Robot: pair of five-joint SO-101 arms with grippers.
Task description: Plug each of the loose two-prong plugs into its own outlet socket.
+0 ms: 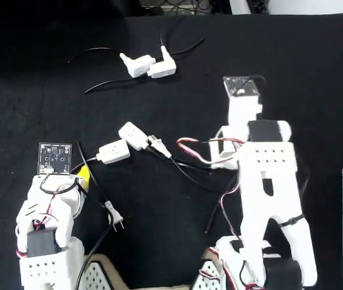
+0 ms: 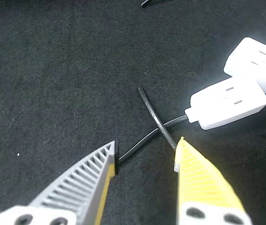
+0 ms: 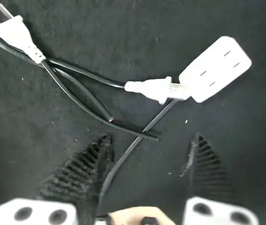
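While left gripper (image 2: 146, 143) and right gripper (image 3: 151, 138) gape, four white sockets (image 1: 114, 151) (image 1: 134, 135) (image 1: 136, 65) (image 1: 162, 68) lie paired.

I take this for a robotics lab bench or hobby workshop rather than a home. My worktop (image 1: 316, 54) is draped in black cloth. The left arm (image 1: 51, 211) and right arm (image 1: 268, 175) are white printed shells with bare red-and-white wiring (image 1: 198, 159) looping outside. The outlet sockets (image 1: 114, 151) sit on short cords, and a tangle of cables (image 1: 171, 6) lies past the far edge.
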